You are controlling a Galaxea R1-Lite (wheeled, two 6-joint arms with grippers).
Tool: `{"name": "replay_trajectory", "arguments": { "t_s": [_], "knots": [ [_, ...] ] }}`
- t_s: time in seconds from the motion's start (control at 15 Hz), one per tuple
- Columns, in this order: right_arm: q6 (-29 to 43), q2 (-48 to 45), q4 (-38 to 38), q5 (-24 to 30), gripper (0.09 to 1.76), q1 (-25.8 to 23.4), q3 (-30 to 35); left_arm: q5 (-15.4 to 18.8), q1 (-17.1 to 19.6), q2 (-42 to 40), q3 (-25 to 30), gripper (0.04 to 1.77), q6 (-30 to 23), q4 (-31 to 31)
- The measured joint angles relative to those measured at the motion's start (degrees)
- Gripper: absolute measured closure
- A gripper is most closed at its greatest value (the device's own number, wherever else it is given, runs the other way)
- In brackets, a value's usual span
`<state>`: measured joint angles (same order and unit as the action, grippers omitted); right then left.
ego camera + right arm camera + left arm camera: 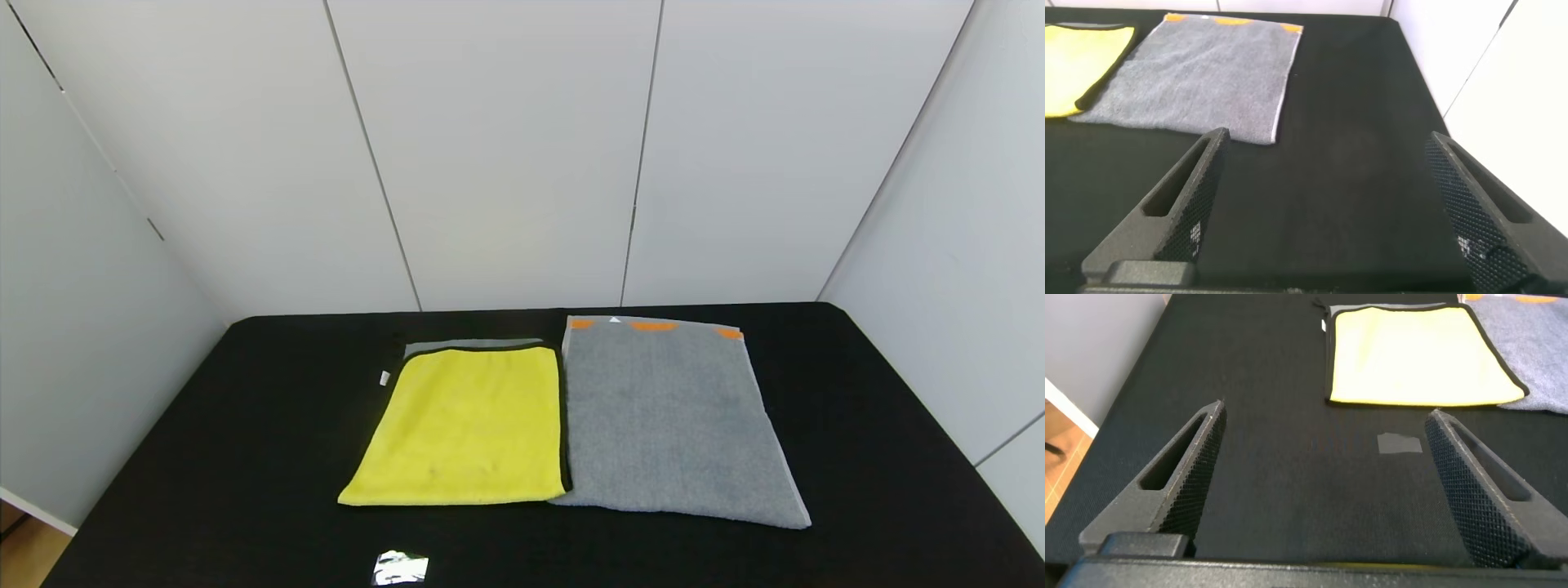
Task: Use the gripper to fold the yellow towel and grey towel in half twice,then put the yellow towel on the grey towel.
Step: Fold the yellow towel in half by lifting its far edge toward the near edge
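The yellow towel (469,425) lies flat on the black table, folded over, with a strip of its grey reverse and a small white tag at its far edge. It also shows in the left wrist view (1417,355). The grey towel (665,420) lies right beside it on the right, edges touching, its orange band at the far end. It shows in the right wrist view (1200,73). My left gripper (1323,429) is open and empty, near the table's front, short of the yellow towel. My right gripper (1327,147) is open and empty, near the front right, beside the grey towel's near corner. Neither gripper shows in the head view.
The black table (245,425) is boxed in by white panel walls at the back and both sides. A small shiny patch (400,567) lies on the table near the front edge, also seen in the left wrist view (1400,443). Bare table lies left and right of the towels.
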<state>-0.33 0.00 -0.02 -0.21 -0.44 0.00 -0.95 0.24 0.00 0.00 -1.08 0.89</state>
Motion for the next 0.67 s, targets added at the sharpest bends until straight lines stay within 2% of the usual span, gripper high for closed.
{"name": "replay_trajectory", "arguments": {
  "t_s": [0.47,0.67],
  "knots": [
    [-0.6,0.0,0.8,0.6,0.14,0.4,-0.5,2.1,0.0,0.1,-0.6,0.09,1.3,1.6],
    [-0.6,0.6,2.9,1.1,0.14,0.4,-3.5,2.7,0.0,0.5,-1.6,0.09,1.6,1.8]
  ]
}}
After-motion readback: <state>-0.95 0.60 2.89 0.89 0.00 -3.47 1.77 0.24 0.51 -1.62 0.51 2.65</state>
